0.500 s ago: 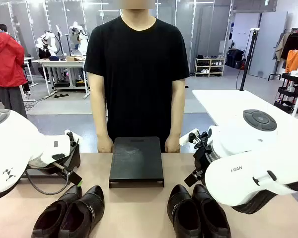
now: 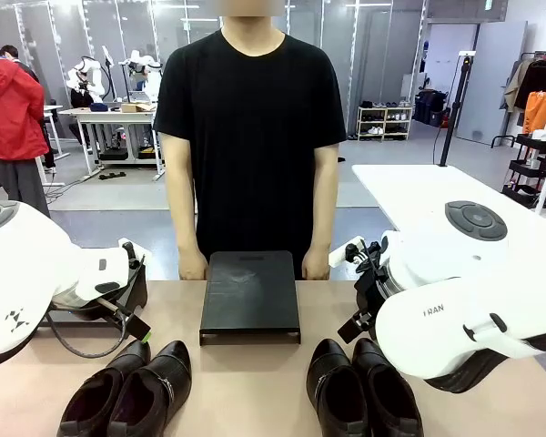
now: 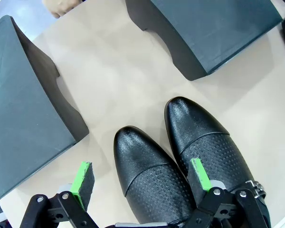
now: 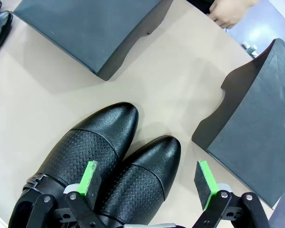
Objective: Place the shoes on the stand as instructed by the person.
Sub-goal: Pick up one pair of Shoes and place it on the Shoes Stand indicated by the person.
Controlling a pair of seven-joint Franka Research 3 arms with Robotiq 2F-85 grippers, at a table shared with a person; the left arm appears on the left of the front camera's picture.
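Two pairs of glossy black shoes stand at the table's near edge, one pair on the left (image 2: 127, 393) and one on the right (image 2: 364, 391). Between them, farther back, sits the black stand (image 2: 250, 293). The person (image 2: 250, 118) stands behind it with both hands resting at the table's far edge. My left gripper (image 3: 141, 179) hangs open above the left pair (image 3: 152, 175), its green pads straddling one shoe. Over the right pair (image 4: 133, 166), my right gripper (image 4: 147, 180) is open as well. Neither gripper touches a shoe. One shoe of each pair shows a small metal buckle.
A second dark block (image 3: 23, 109) lies beside the left pair, and another (image 4: 256, 133) beside the right pair. The person's hands (image 2: 193, 266) flank the stand's far corners. Bare tan tabletop (image 2: 246, 382) separates the two pairs.
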